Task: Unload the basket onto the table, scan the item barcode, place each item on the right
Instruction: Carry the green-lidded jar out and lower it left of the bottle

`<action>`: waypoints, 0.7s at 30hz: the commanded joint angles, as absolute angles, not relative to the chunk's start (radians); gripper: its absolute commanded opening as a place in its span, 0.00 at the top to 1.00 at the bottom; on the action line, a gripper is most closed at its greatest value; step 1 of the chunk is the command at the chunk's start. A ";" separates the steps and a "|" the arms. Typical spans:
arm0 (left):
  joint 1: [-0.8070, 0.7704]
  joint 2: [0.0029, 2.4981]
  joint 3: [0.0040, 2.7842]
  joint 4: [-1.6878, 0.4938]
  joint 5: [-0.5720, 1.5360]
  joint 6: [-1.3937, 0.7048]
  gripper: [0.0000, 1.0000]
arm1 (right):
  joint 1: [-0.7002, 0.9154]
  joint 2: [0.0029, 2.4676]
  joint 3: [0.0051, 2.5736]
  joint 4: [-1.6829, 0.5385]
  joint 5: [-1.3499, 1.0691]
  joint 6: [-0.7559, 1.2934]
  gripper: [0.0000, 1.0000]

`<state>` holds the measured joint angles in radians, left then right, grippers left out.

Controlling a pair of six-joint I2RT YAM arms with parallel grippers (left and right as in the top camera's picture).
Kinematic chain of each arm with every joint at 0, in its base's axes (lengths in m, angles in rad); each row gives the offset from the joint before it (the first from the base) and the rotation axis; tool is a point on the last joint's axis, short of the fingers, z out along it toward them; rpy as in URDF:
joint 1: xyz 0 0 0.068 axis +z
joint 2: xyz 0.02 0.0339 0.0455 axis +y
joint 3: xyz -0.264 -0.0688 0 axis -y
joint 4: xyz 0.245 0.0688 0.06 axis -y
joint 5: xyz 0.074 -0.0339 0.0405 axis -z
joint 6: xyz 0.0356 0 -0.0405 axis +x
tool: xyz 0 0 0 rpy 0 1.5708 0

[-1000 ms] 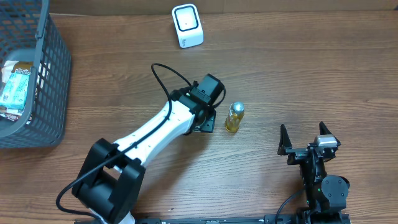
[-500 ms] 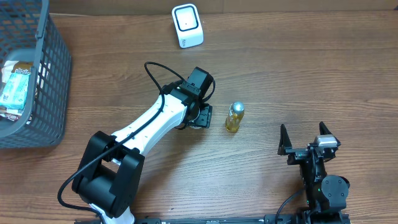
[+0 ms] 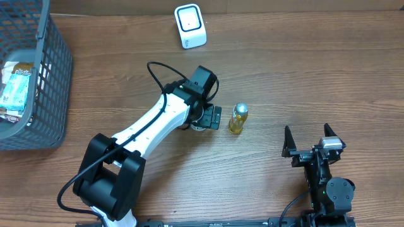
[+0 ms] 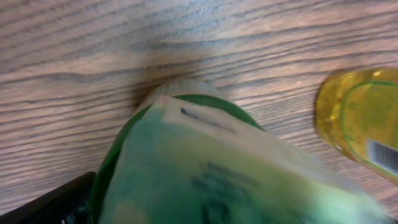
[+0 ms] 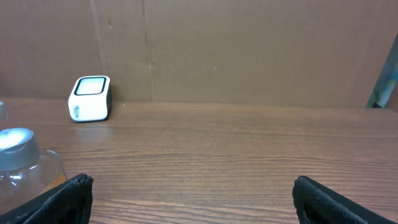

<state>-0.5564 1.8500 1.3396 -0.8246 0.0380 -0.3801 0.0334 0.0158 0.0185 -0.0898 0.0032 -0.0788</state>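
Note:
A green item (image 4: 205, 168) with a pale label fills the left wrist view, blurred and very close, its far end resting on the wood. It lies between the jaws of my left gripper (image 3: 205, 118), which stand wide; one black finger (image 4: 50, 202) shows beside it. From overhead the green item is hidden under the gripper. A small yellow bottle (image 3: 238, 118) with a silver cap stands just right of the gripper, and its barcode label (image 4: 382, 155) shows. The white scanner (image 3: 190, 26) sits at the table's back. My right gripper (image 3: 309, 146) rests open and empty at the front right.
A grey mesh basket (image 3: 44, 82) with packets (image 3: 16, 85) inside stands at the left edge. A brown cardboard wall (image 5: 217, 43) runs behind the table. In the right wrist view the scanner (image 5: 91, 98) and the yellow bottle (image 5: 18, 155) appear at the left.
My left gripper stayed almost in place, and its jaws spread wider around the green item. The right arm has not moved.

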 commanded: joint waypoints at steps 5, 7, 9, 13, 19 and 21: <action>-0.537 1.798 1.542 -0.974 0.139 -0.260 0.00 | 0.033 0.014 0.008 -0.084 -0.002 -0.080 0.00; -0.531 1.798 1.554 -1.003 0.136 -0.229 0.00 | 0.033 0.014 0.008 -0.084 -0.002 -0.080 0.00; -0.522 1.803 1.552 -1.023 0.113 -0.211 0.00 | 0.033 0.014 0.008 -0.084 -0.002 -0.080 0.00; -0.488 1.818 1.546 -1.060 0.146 -0.169 0.01 | 0.033 0.014 0.008 -0.084 -0.002 -0.080 0.00; -0.456 1.832 1.491 -1.034 0.235 -0.073 0.00 | 0.033 0.014 0.008 -0.084 -0.002 -0.080 0.00; -0.453 1.835 1.471 -1.011 0.229 -0.074 0.00 | 0.033 0.014 0.008 -0.084 -0.002 -0.080 0.00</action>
